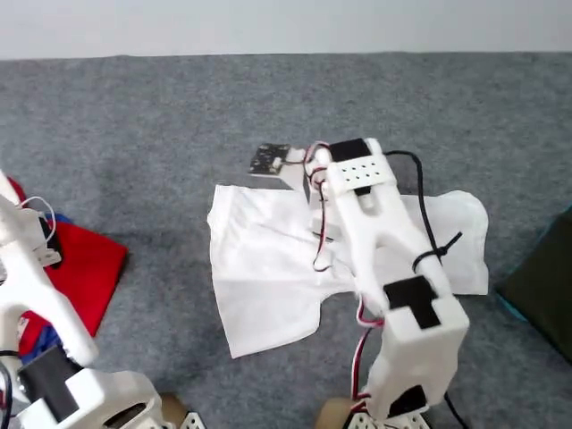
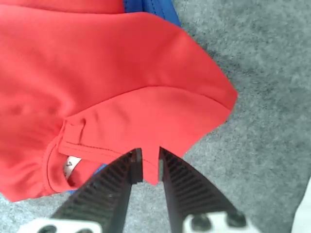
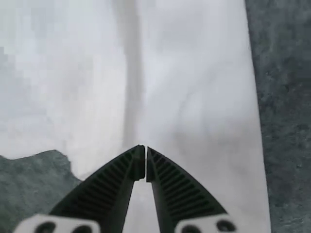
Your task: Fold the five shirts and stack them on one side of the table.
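A white shirt [image 1: 268, 277] lies partly folded in the middle of the grey table. My right arm [image 1: 375, 214] stretches over it toward its far edge. In the right wrist view my right gripper [image 3: 146, 156] is shut with its tips down on the white shirt [image 3: 194, 97], and a crease runs up to them. A red shirt [image 1: 85, 268] lies at the left edge on top of blue cloth [image 1: 40, 344]. My left gripper [image 2: 148, 165] is part open over the near edge of the red shirt [image 2: 121, 63], beside its collar and label [image 2: 72, 166].
A dark green garment [image 1: 545, 281] with a teal edge lies at the right edge of the table. Blue cloth [image 2: 153, 8] sticks out past the red shirt. Bare grey table surface [image 1: 134, 116] runs along the far side and between the shirts.
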Motion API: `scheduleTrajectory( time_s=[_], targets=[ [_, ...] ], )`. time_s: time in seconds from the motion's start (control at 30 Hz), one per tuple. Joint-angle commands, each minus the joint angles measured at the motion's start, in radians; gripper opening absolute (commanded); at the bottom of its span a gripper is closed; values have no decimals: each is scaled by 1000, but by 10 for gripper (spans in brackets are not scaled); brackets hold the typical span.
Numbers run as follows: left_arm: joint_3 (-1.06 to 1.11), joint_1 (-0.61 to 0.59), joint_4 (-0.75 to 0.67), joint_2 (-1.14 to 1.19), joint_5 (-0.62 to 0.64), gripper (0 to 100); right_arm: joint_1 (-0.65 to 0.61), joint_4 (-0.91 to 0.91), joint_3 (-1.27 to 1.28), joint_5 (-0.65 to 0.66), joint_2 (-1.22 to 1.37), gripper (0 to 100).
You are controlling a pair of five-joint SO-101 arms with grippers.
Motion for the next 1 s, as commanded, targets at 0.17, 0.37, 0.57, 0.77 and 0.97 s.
scheduleTrajectory(
  time_s=[0.17,0.37,0.57,0.77,0.97],
  targets=[
    [-7,2,-11,-55,5,72,-148,300,-58,-43,-226,11],
    [-8,-44,-25,-55,8,72,-186,309,104,-83,-321,15],
    [-8,-100,-34,-55,21,72,-245,99,496,-109,-541,84],
    [-5,-100,-32,-55,20,72,-351,-114,829,-153,-733,202],
    [-5,-100,-29,-55,20,72,-403,-226,957,-150,-739,246]
  ],
)
